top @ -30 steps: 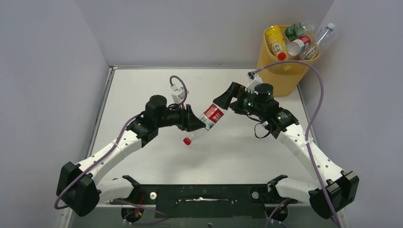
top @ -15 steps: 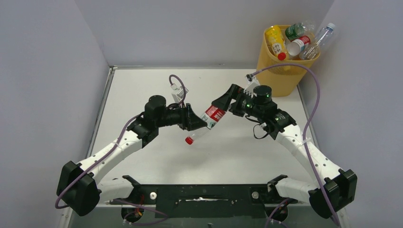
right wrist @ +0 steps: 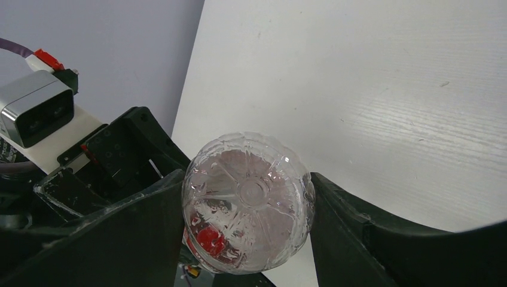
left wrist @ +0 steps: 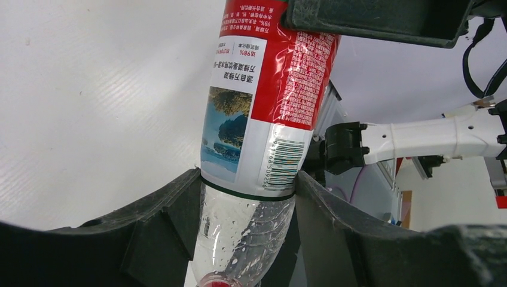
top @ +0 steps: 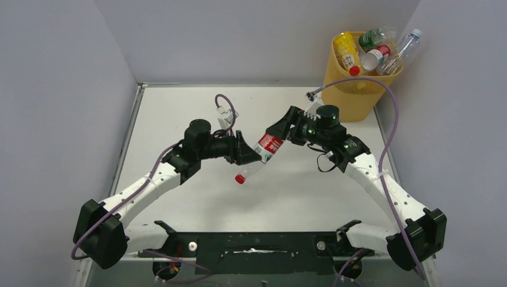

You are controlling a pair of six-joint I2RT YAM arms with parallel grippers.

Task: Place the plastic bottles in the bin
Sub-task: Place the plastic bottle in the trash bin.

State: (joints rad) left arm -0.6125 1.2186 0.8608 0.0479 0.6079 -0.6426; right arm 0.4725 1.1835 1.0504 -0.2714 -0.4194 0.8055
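Item: clear plastic bottle (top: 267, 145), red-and-white label, red cap (top: 240, 178).
Position: held over the middle of the white table (top: 179, 113), tilted. The cap end is lower and nearer the arm bases; the base end points to the far right.
Left gripper (top: 256, 156): narrow, closed on the bottle's shoulder just below the label. Both black fingers (left wrist: 173, 209) touch its sides.
Right gripper (top: 276, 133): closed around the ribbed base end (right wrist: 248, 191), with a finger against each side.
Tall yellow-orange plastic bin (top: 353, 98): at the table's far right corner, well apart from the held bottle.
Bin contents: heaped above the rim, among them a yellow bottle (top: 347, 51), a green-labelled bottle (top: 373, 39) and a blue-capped clear bottle (top: 406, 45) leaning outward.
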